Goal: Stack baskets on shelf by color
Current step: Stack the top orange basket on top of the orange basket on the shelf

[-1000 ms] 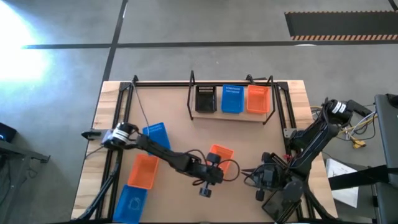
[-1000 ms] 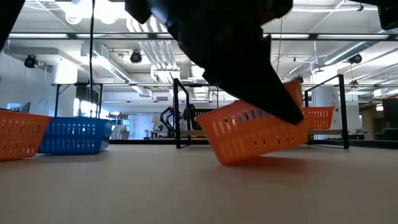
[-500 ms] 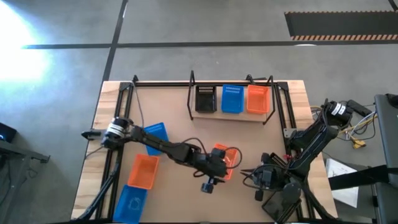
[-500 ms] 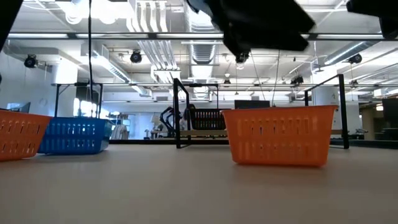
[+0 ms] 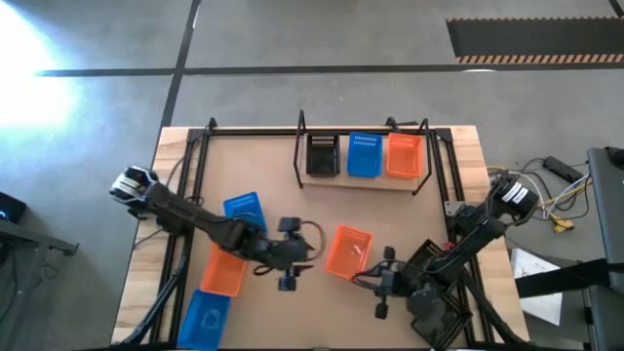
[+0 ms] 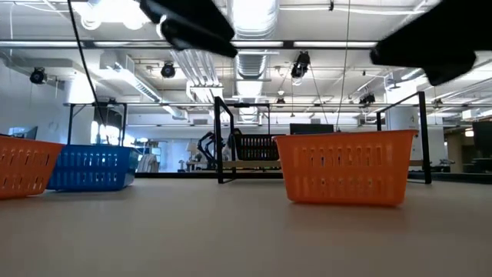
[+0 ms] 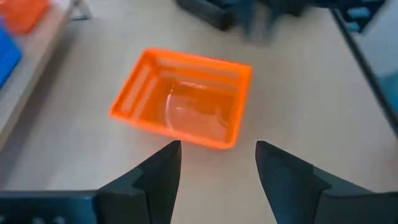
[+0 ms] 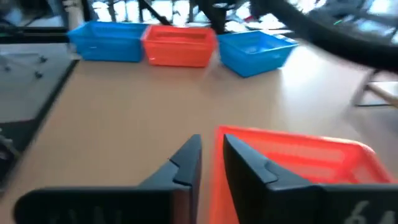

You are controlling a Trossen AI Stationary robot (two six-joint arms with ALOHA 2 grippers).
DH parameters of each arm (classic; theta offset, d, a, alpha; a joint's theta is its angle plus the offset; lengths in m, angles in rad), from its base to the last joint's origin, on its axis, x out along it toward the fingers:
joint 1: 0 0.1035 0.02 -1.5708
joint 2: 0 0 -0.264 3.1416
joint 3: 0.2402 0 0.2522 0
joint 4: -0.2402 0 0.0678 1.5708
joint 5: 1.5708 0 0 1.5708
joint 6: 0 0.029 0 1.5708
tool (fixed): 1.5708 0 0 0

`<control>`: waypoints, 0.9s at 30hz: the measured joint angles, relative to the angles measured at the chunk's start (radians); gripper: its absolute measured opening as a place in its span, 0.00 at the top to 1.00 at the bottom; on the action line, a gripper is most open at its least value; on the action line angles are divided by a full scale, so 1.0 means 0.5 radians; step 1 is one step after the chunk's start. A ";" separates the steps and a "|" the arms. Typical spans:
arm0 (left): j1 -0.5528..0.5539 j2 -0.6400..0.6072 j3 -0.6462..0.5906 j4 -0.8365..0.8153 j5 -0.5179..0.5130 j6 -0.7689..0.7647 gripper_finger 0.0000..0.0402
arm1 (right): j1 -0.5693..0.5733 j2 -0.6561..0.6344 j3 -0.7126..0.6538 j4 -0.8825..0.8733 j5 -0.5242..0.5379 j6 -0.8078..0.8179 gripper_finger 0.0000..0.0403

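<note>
Orange basket point(image 8: 298, 165), right wrist view: we see it cut off by the picture's edge, so its near side stays hidden.
Right arm, left wrist view: a dark blur beyond the basket; we cannot make out its parts.
Arms, low view: only dark shapes at the upper edge; we cannot tell their grippers there.
Black basket point(image 5: 323, 154) on the shelf point(image 5: 363, 183): too small for us to see its perforations.
Blue basket point(image 5: 206, 319), high view: the left arm partly hides the one behind the orange basket.
</note>
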 joint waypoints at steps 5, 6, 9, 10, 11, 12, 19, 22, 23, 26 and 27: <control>-0.026 -0.118 -0.623 0.949 -0.039 -0.162 0.52 | -0.155 -0.011 0.301 -0.459 -0.326 0.129 0.72; -0.026 -0.114 -0.735 1.228 -0.038 -0.163 0.52 | -0.180 -0.011 0.374 -0.650 -0.366 0.194 0.69; -0.026 -0.024 -1.028 2.106 -0.040 -0.160 0.52 | -0.262 0.035 0.614 -1.227 -0.480 0.442 0.62; -0.026 0.027 -1.103 2.365 -0.040 -0.152 0.52 | -0.282 0.062 0.680 -1.412 -0.500 0.507 0.60; -0.026 0.079 -1.159 2.578 -0.041 -0.137 0.52 | -0.312 0.101 0.751 -1.564 -0.529 0.574 0.58; -0.026 0.129 -1.199 2.754 -0.041 -0.112 0.52 | -0.337 0.140 0.817 -1.670 -0.580 0.610 0.57; -0.026 0.400 -1.195 3.076 -0.032 -0.107 0.52 | -0.453 0.425 1.247 -2.157 -0.933 0.636 0.56; -0.027 0.482 -1.125 3.075 -0.023 -0.106 0.52 | -0.480 0.520 1.425 -2.395 -0.938 0.696 0.59; -0.027 0.508 -1.106 3.066 -0.019 -0.101 0.52 | -0.490 0.548 1.475 -2.477 -0.938 0.718 0.61; -0.026 0.590 -1.021 3.064 -0.017 -0.095 0.52 | -0.516 0.620 1.573 -2.651 -0.949 0.734 0.65; -0.026 0.615 -0.998 3.066 -0.010 -0.092 0.52 | -0.531 0.643 1.587 -2.700 -0.970 0.733 0.67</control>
